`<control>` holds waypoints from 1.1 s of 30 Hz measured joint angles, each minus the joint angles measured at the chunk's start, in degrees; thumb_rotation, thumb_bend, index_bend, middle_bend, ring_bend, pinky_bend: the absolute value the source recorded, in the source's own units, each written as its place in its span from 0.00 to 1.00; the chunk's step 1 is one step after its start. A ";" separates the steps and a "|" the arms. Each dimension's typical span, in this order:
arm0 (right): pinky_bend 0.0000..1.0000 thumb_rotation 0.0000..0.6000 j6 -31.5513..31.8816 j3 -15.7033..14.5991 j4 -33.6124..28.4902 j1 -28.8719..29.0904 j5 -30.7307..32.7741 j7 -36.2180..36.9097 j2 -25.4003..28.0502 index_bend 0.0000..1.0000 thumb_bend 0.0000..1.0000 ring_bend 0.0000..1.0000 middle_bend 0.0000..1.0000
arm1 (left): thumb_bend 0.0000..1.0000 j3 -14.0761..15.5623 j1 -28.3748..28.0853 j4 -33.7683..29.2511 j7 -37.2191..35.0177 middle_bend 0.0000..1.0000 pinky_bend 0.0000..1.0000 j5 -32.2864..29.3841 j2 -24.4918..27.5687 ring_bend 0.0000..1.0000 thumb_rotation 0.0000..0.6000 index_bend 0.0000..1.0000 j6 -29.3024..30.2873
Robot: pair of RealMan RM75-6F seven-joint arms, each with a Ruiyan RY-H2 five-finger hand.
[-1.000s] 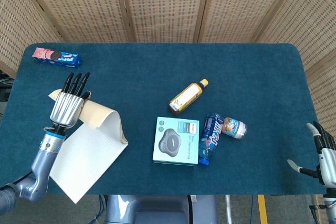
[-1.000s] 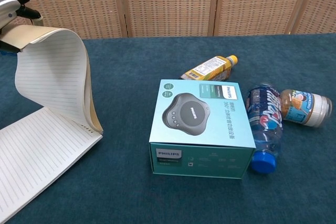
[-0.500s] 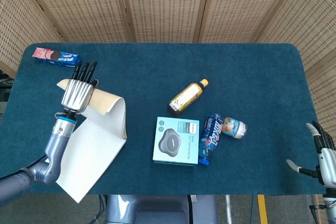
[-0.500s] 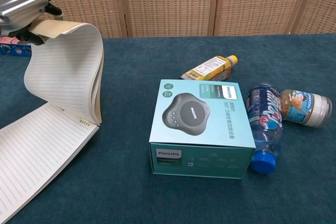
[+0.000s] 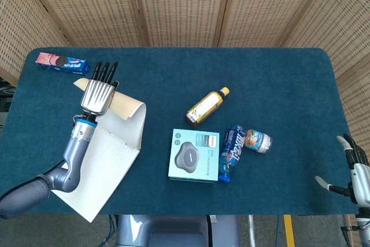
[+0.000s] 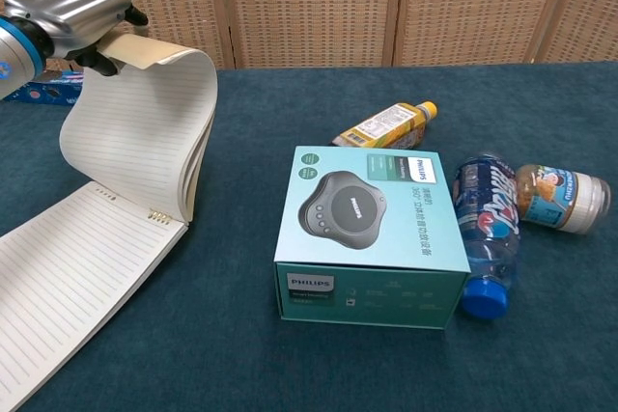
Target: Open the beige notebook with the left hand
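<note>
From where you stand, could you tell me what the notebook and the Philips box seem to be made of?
Notebook: likely ruled paper with a thin beige card cover, since it bends in a soft arc under the left hand. Philips box: printed cardboard, probably; crisp edges, faint sheen.

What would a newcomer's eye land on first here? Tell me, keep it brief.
First, the left hand at the table's left, holding the beige notebook by its cover and a curved sheaf of lined pages lifted above the open page lying flat. Next, the teal Philips box near the middle, with a blue bottle lying against its right side and a yellow bottle behind it.
</note>
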 measured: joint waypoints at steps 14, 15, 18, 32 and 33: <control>0.00 1.00 -0.31 0.03 -0.08 0.07 0.05 1.61 0.24 0.03 0.05 0.00 0.00 | 0.62 2.02 -4.11 6.66 -0.57 0.00 0.02 1.37 -5.25 0.00 1.00 0.77 0.33; 0.00 1.00 -0.31 0.03 -0.08 0.07 0.04 1.66 0.26 0.03 0.05 0.00 0.00 | 0.62 2.31 -4.34 7.07 -0.35 0.00 0.02 1.47 -5.69 0.00 1.00 0.77 0.21; 0.00 1.00 -0.33 0.04 -0.14 0.05 0.10 1.91 0.28 0.03 0.05 0.00 0.00 | 0.58 2.89 -4.90 8.26 0.01 0.00 0.02 1.74 -6.93 0.00 1.00 0.72 0.15; 0.00 1.00 -0.12 0.28 -0.34 -0.03 0.44 2.14 0.28 0.03 0.05 0.00 0.00 | 0.31 4.25 -5.66 11.72 -0.19 0.00 0.02 1.83 -9.97 0.00 1.00 0.14 1.52; 0.00 1.00 -0.08 0.31 -0.36 -0.05 0.48 2.11 0.26 0.03 0.05 0.00 0.00 | 0.24 4.36 -5.62 12.01 -0.49 0.00 0.02 2.04 -10.16 0.00 1.00 0.10 1.99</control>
